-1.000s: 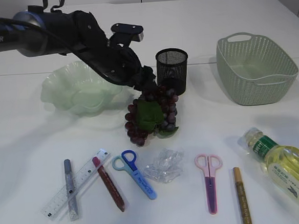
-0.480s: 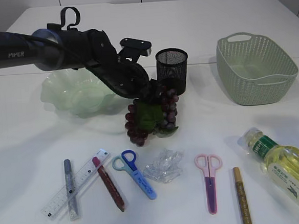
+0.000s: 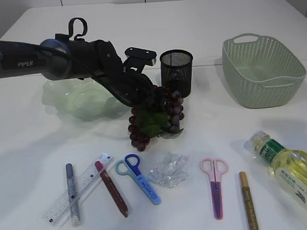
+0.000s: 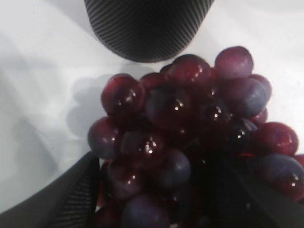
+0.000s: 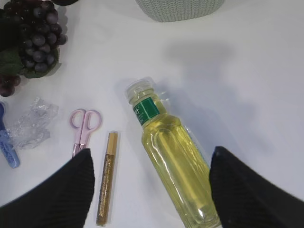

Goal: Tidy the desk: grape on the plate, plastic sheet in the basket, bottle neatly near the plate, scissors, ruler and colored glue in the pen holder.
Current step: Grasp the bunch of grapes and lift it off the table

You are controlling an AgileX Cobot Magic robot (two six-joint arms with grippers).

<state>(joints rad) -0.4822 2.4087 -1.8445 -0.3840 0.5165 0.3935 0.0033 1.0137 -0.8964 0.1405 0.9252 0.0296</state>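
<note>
A bunch of dark red grapes (image 3: 153,117) with a green leaf lies on the white table in front of the black mesh pen holder (image 3: 177,71). My left gripper (image 3: 151,94) is down on the top of the bunch. In the left wrist view the grapes (image 4: 180,128) fill the gap between its open jaws (image 4: 159,161). The pale green plate (image 3: 73,97) sits left of the bunch. My right gripper (image 5: 150,156) is open and hovers above the lying bottle (image 5: 175,161) of yellow liquid; it is out of the exterior view.
Green basket (image 3: 263,70) at the back right. Along the front lie a ruler (image 3: 80,194) crossed by a silver glue pen (image 3: 72,194), a red glue pen (image 3: 112,189), blue scissors (image 3: 139,179), the crumpled plastic sheet (image 3: 169,170), pink scissors (image 3: 215,187), a gold glue pen (image 3: 248,200) and the bottle (image 3: 295,176).
My left arm has lowered and its gripper has sunk onto the top of the grape bunch. The grapes have barely shifted. Everything else is still.
</note>
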